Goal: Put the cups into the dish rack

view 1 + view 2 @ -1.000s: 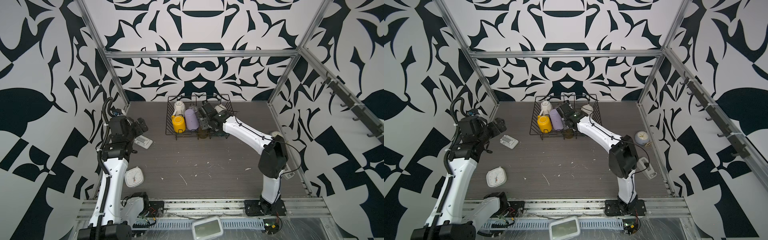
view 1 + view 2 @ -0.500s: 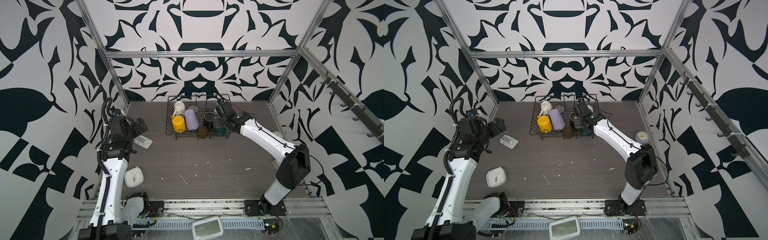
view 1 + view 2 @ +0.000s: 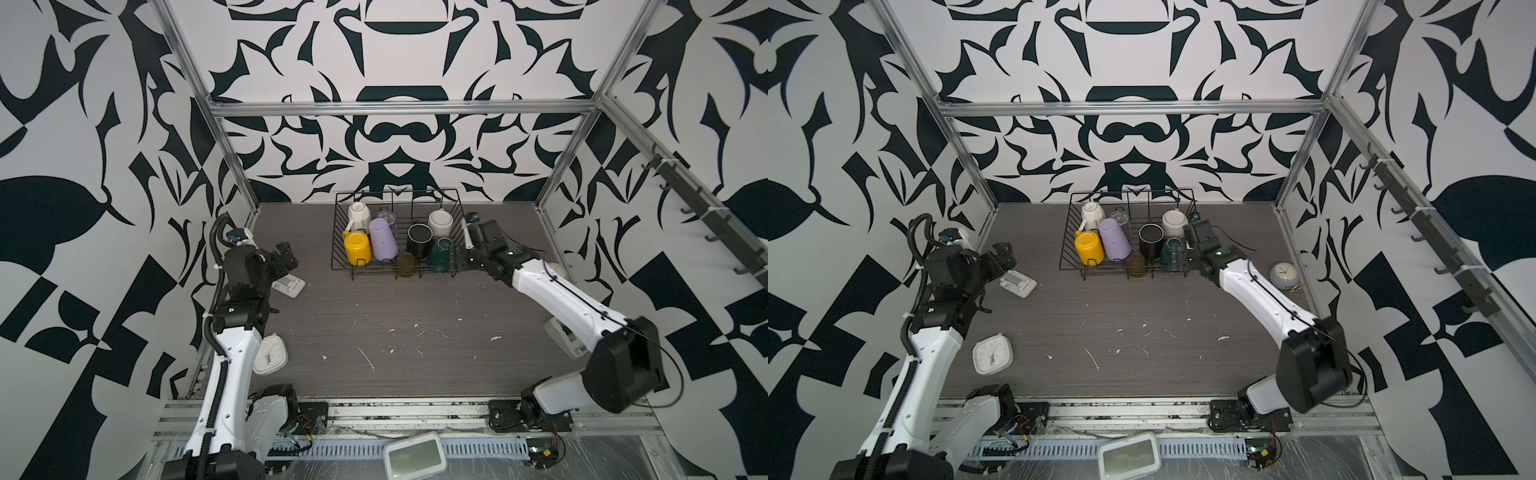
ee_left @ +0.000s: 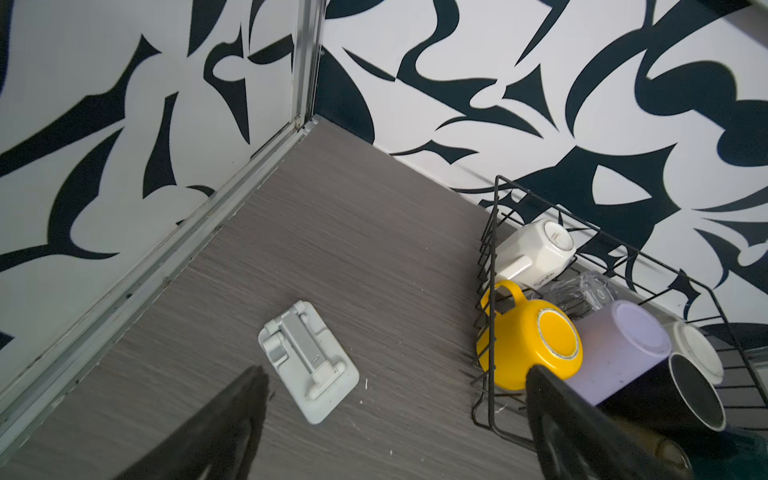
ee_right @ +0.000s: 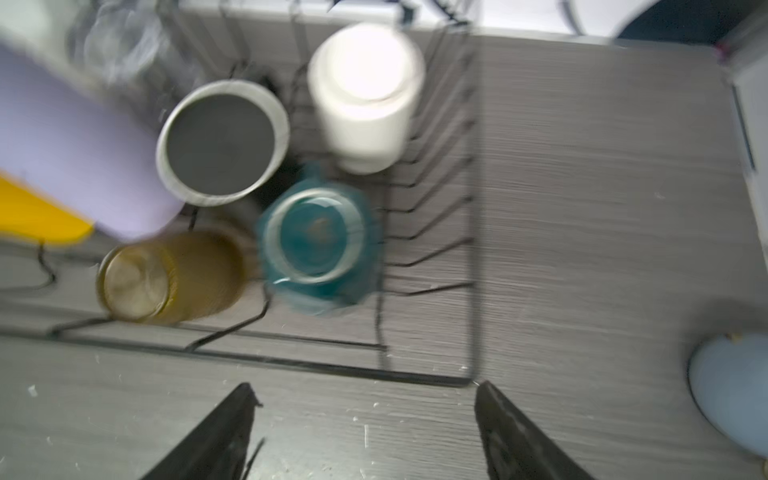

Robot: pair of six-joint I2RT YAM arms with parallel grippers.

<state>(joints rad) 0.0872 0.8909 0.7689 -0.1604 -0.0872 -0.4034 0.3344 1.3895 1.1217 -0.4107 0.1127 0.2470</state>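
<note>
All 8 cups (image 3: 417, 243) sit in dish rack (image 5: 472, 249), left pincer (image 4: 397, 370) & right pincer (image 5: 365, 386) both open, empty; I'd back the right one straight off the rack's corner wire w/o nudging the teal mug (image 5: 318, 237).

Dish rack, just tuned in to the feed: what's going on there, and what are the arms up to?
Eight cups sit in the dish rack. The right gripper is open and empty by the rack's right front corner, nearest the teal mug. The left gripper is open and empty too, hovering over a white stand near the left wall. Outside the rack I see that stand, a square clock, a round clock and a white-grey device on the right.
</note>
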